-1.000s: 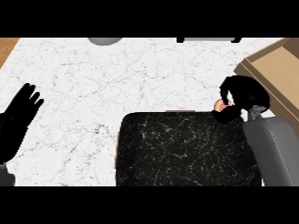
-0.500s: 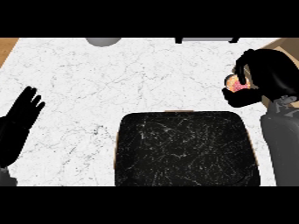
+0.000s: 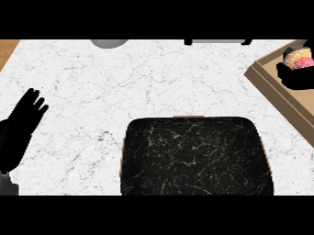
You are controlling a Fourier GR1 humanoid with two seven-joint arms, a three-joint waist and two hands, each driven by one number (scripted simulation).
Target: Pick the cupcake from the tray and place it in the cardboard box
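While the cupcake (image 3: 299, 58) sits cradled in our right hand (image 3: 307, 75), whose fingers curl round it over the cardboard box (image 3: 282, 94), we judge the risk lies in letting go. The box is cut off at the view's edge, so we cannot tell how high the cupcake hangs above its floor; if we uncurl too early, it could tip onto its frosting or strike the box wall. Withdrawing carelessly, we might also catch the box rim and shift it. The dark tray (image 3: 195, 156), well apart from the box, lies bare. Our left hand (image 3: 14, 131) rests beyond the tray, far from the box, fingers straight, holding nothing.
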